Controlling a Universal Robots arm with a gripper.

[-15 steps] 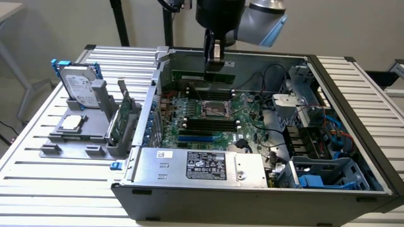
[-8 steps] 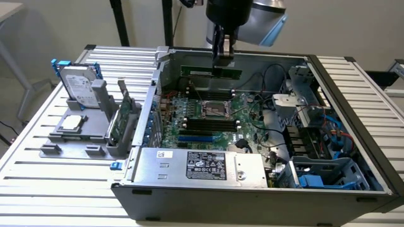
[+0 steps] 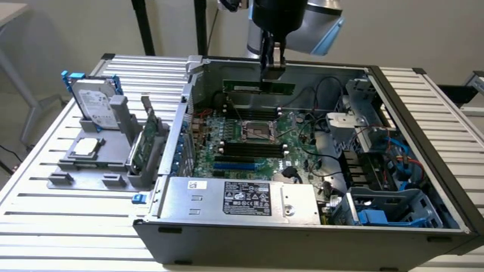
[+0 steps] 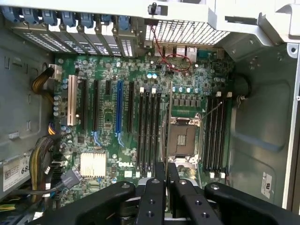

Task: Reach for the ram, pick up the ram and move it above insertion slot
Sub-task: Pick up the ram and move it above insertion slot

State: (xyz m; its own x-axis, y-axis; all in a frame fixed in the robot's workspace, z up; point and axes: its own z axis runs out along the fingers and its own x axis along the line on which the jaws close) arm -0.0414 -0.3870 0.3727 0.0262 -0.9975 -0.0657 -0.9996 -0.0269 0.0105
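The ram [image 3: 258, 87] is clamped edge-on between the gripper [image 3: 271, 75] fingers and held level over the motherboard [image 4: 122, 117], above the memory slots [image 4: 149, 131] beside the CPU socket [image 4: 182, 139], inside the open computer case [image 3: 423, 170].

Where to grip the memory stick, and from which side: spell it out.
Grip the memory stick across its thin flat faces near the middle of its upper long edge, coming from above. It is long, narrow and hangs level over the open computer case, so a central pinch keeps it balanced. The gripper holds it just so.
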